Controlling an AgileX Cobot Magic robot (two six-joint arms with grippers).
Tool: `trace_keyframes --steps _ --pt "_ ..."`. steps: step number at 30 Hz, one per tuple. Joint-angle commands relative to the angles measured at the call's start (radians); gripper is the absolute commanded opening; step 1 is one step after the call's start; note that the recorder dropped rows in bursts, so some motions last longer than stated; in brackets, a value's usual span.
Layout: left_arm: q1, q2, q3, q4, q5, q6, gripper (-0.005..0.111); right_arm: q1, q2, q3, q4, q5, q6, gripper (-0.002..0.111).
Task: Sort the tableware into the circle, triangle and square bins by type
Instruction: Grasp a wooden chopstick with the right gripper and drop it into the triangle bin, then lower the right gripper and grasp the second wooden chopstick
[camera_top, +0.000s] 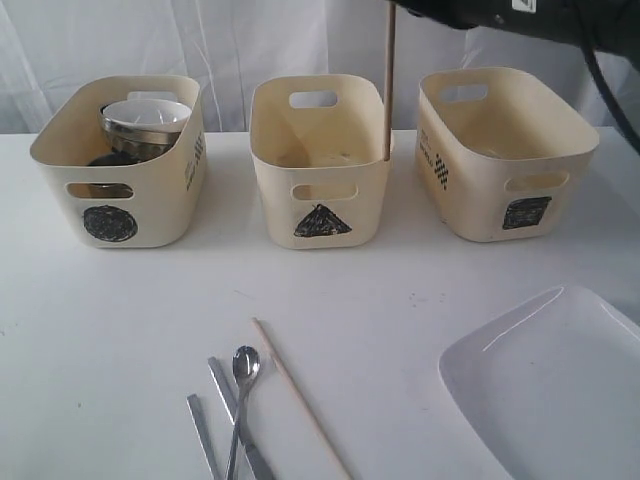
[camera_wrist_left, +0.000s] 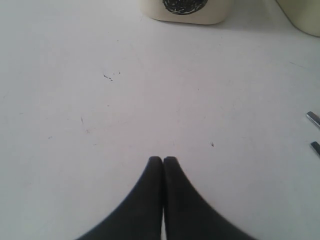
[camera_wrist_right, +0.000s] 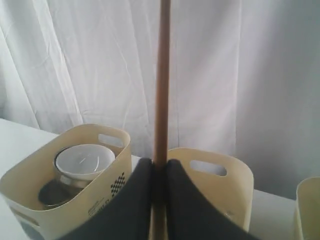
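Right fingers (camera_wrist_right: 136, 200) are clamping 1 chopstick (camera_top: 388, 80) and holding it upright at top centre of the exterior frame. Its lower end is dipping into the triangle bin (camera_top: 320, 195), at the bin's right front corner. Can't tell if the tip is touching the bin floor, since the wall is hiding it.

Left fingers (camera_wrist_left: 150, 200) are pressed together on nothing, hovering over bare worktop (camera_wrist_left: 150, 100), with the circle bin (camera_top: 150, 195) at the top of that frame.

Judging the step: depositing this chopstick in triangle.

How I'd be doing it:
- Stick is running too close to the rim. I'd be shifting it toward bin centre before letting go.
- Stick is looking taller than the bin wall, so releasing it vertical is risking a topple toward the square bin (camera_top: 480, 190).
- Better to be tilting it along the bin's long axis and lowering until the tip is seating, then opening slowly.
- Lifting straight up afterwards, so the fingers aren't dragging it out.

Waiting on the worktop at lower centre: chopstick number 2 (camera_top: 300, 398), spoon (camera_top: 243, 368), 2 flat steel pieces (camera_top: 203, 435). Plate (camera_top: 560, 400) is sitting lower right. Circle bin is carrying a white bowl (camera_wrist_right: 84, 161) stacked on steel ware.
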Motion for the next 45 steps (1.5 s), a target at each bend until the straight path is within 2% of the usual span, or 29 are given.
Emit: trace_keyframes --steps 1,5,8,12,15,18,21,28,31,38,45 --pt "0.001 -0.005 0.007 -0.01 0.043 -0.005 0.0 -0.12 0.074 0.078 0.138 -0.218 0.018 0.0" --pt "0.001 -0.005 0.007 -0.01 0.043 -0.005 0.0 -0.174 0.166 0.086 0.224 -0.525 0.006 0.0" --pt "0.001 -0.005 0.007 -0.01 0.043 -0.005 0.0 -0.185 0.244 0.086 0.343 -0.741 -0.108 0.0" --pt "0.001 -0.005 0.007 -0.01 0.043 -0.005 0.0 -0.185 0.354 0.051 0.569 -0.78 -0.238 0.0" --pt "0.001 -0.005 0.007 -0.01 0.043 -0.005 0.0 -0.185 0.453 -0.019 0.633 -0.795 -0.263 0.0" --pt "0.001 -0.005 0.007 -0.01 0.043 -0.005 0.0 -0.185 0.545 -0.103 0.584 -0.779 -0.261 0.0" --pt "0.001 -0.005 0.007 -0.01 0.043 -0.005 0.0 -0.185 0.608 -0.175 0.515 -0.731 -0.259 0.006" --pt "0.001 -0.005 0.007 -0.01 0.043 -0.005 0.0 -0.185 0.665 -0.242 0.483 -0.699 -0.259 0.036" --pt "0.001 -0.005 0.007 -0.01 0.043 -0.005 0.0 -0.185 0.657 -0.242 0.446 -0.692 -0.259 0.044" --pt "0.001 -0.005 0.007 -0.01 0.043 -0.005 0.0 -0.185 0.583 -0.24 0.278 -0.554 -0.178 0.045" --pt "0.001 -0.005 0.007 -0.01 0.043 -0.005 0.0 -0.185 0.423 -0.24 0.095 -0.189 0.035 0.045"
